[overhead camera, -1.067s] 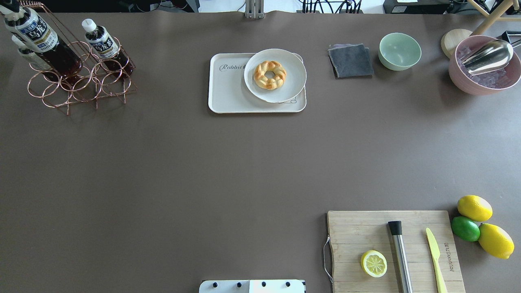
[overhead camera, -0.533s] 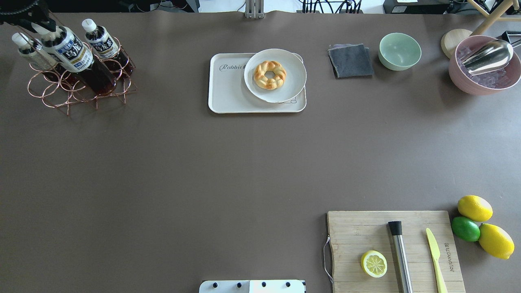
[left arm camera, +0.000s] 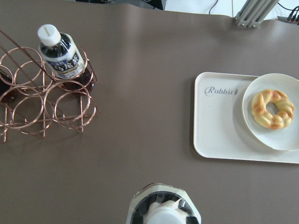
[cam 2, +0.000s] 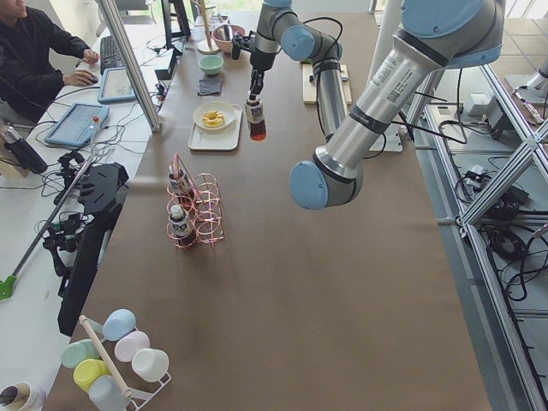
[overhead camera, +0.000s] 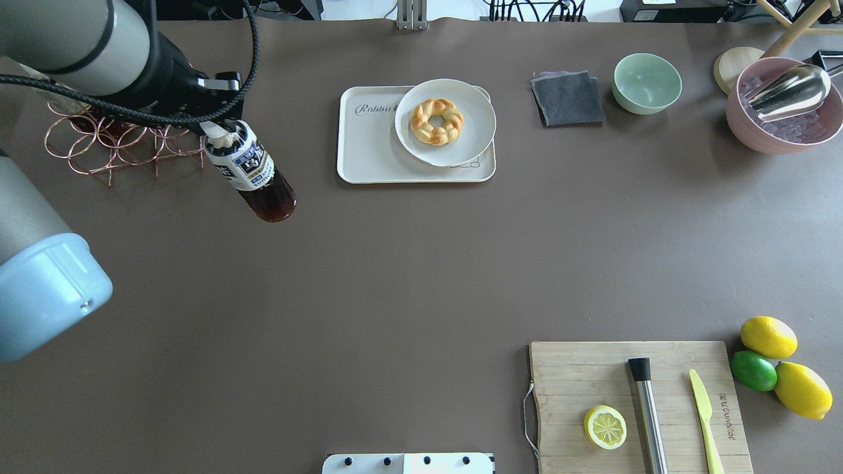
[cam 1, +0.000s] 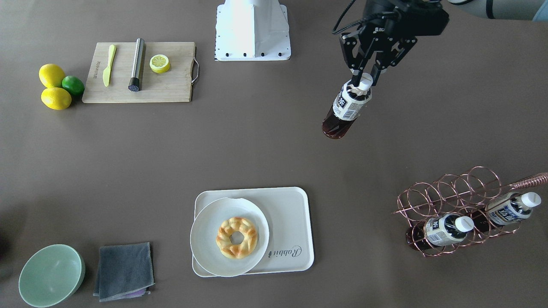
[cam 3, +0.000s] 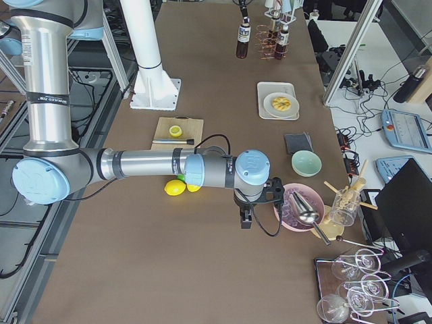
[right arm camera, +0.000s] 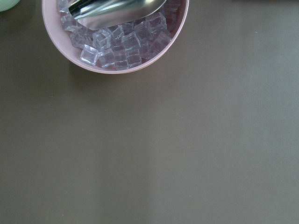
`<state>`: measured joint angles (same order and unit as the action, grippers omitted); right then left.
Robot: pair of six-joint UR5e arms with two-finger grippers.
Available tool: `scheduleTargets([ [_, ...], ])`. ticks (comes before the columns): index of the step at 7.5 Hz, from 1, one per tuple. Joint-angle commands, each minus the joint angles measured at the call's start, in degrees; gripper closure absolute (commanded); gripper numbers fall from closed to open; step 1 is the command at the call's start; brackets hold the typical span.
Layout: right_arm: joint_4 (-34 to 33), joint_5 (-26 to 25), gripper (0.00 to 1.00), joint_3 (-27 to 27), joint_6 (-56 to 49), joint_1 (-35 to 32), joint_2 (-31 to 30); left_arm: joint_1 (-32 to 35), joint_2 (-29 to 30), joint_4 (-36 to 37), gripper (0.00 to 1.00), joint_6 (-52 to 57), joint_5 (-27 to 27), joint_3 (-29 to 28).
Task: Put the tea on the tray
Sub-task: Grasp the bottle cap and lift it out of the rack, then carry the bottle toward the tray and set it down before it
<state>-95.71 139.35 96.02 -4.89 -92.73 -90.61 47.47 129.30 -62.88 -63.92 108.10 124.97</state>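
The tea [overhead camera: 251,176] is a small bottle of dark liquid with a white cap, hanging tilted in the air between the copper rack [overhead camera: 125,141] and the tray [overhead camera: 369,155]. My left gripper [overhead camera: 220,133] is shut on its cap; the front-facing view shows the fingers [cam 1: 356,79] clamped at the neck of the tea [cam 1: 347,107]. In the left wrist view the cap [left arm camera: 163,215] sits at the bottom edge, with the cream tray [left arm camera: 219,126] ahead to the right. My right gripper [cam 3: 245,220] shows only in the exterior right view, near the pink bowl; it is empty, but I cannot tell whether it is open or shut.
A round plate [overhead camera: 475,117] with a braided pastry fills the tray's right part. Two alike bottles [cam 1: 445,229] [cam 1: 511,207] lie in the rack. A grey cloth [overhead camera: 567,98], green bowl [overhead camera: 647,83], pink ice bowl [overhead camera: 747,125] and cutting board [overhead camera: 573,368] lie on the right.
My left arm has carried the tea away from the rack, rightward and nearer, toward the tray. The arm now covers the rack's upper part. Nothing else moved.
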Motion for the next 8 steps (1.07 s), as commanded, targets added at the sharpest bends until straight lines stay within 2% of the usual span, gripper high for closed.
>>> scheduleTargets([
  [1,0.1,0.0,0.00,0.0,-0.1,0.0,-0.2,-9.4,10.8,6.2,1.00,-7.7,-6.8,-4.3],
  [4,0.1,0.2,0.00,0.2,-0.2,0.0,-0.2,-16.5,20.3,6.5,1.00,-11.7,-13.3,-15.3],
  [6,0.1,0.0,0.00,0.2,-0.2,0.0,-0.2,-18.5,20.6,5.1,1.00,-11.7,-14.7,-18.3],
  [8,0.1,0.0,0.00,0.2,-0.2,0.0,0.1,-21.6,19.9,-1.9,1.00,-13.4,-16.2,-23.0],
])
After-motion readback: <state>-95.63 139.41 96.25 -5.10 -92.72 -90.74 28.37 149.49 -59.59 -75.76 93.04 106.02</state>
